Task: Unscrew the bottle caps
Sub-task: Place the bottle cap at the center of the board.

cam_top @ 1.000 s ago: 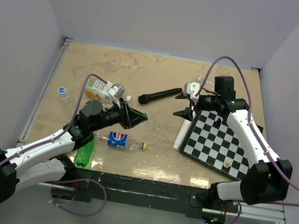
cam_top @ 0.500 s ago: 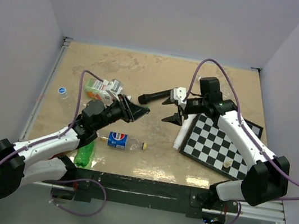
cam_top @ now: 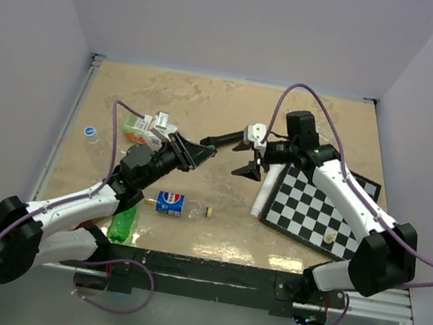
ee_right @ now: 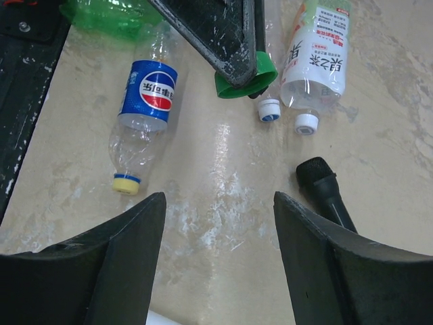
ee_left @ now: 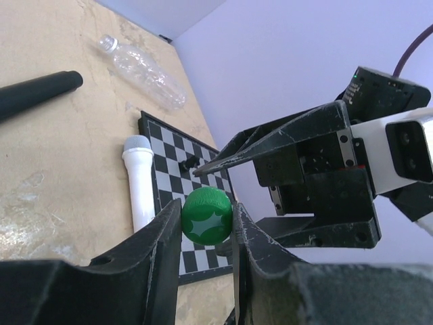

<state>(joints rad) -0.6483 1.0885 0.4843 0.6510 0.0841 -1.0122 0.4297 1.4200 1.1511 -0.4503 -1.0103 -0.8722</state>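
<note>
From above: the left gripper [cam_top: 210, 153] is up off the desk [cam_top: 233, 107], nose to nose with the right gripper [cam_top: 238, 158], their fingers nearly meeting. That's the worry. With two sets of black fingers this close, one misjudged push and they knock together.

Left wrist camera: the left gripper is clamped tight on a green cap [ee_left: 206, 215], pinched by its sides, and the right gripper's spread fingers loom just beyond. Only the cap's edges are gripped, so a bump could pop it loose. Below lie the chessboard [ee_left: 169, 142] and a white microphone [ee_left: 139, 183].

Right wrist camera: the right gripper's fingers stand wide apart, holding nothing. The green cap hangs above the desk. Beneath it the Pepsi bottle [ee_right: 145, 101] lies on its side with its yellow cap [ee_right: 126, 183] still on, a black microphone [ee_right: 325, 186] nearby. A dropped cap could roll off among them, I'd say.
</note>
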